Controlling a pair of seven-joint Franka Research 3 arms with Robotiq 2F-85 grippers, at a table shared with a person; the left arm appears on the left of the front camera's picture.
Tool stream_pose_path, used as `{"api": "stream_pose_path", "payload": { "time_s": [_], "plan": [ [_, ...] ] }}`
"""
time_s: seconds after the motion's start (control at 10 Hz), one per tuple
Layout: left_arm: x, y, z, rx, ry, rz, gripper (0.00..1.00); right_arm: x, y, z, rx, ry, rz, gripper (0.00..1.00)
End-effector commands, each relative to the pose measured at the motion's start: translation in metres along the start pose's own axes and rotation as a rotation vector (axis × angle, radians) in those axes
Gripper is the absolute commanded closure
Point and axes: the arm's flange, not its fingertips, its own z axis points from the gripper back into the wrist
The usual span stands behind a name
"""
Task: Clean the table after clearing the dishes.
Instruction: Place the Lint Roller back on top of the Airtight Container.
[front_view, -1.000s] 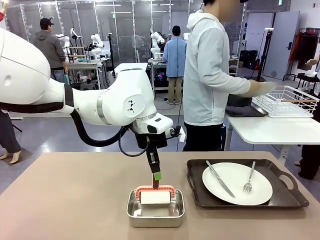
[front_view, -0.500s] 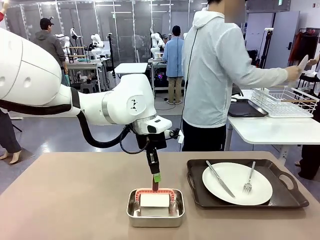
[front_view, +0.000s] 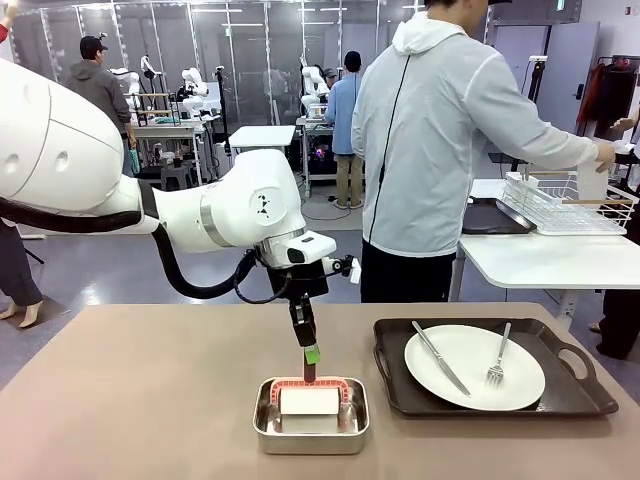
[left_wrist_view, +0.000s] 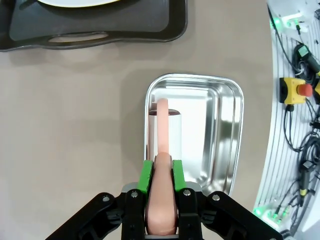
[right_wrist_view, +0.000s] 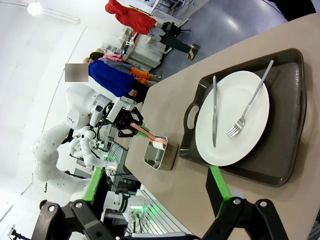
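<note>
Counter (front_view: 150, 400) lies under my left arm (front_view: 230, 210), angled down over the steel pan (front_view: 311, 432), left jaws clamped on a pink handle (left_wrist_view: 163, 200). My right jaws gape empty.

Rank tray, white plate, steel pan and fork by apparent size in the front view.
Largest to smallest:
tray
white plate
steel pan
fork
No two look alike in size.

Even overhead light is flooding the scene. Just beyond the left gripper (left_wrist_view: 161, 170), the steel pan (left_wrist_view: 231, 135) is glaring white, with soft shadows pooling beside it. Far beyond the right gripper (right_wrist_view: 156, 171), the room is washing out and its edges are bending.
</note>
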Motion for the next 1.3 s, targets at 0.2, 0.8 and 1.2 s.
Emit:
{"api": "stream_pose_path", "payload": {
  "time_s": [0.2,0.8,1.2],
  "plan": [
    [-0.005,0.006,0.001,-0.050,0.006,-0.023,0.79,-0.002,0.003,0.001,0.005,-0.003,0.006,0.00],
    [0.004,0.005,0.014,-0.054,-0.009,-0.032,0.00,-0.002,0.003,0.001,0.005,-0.003,0.006,0.00],
    [0.011,0.010,0.022,-0.036,0.047,-0.031,0.00,-0.002,0.003,0.001,0.005,-0.003,0.006,0.00]
  ]
}}
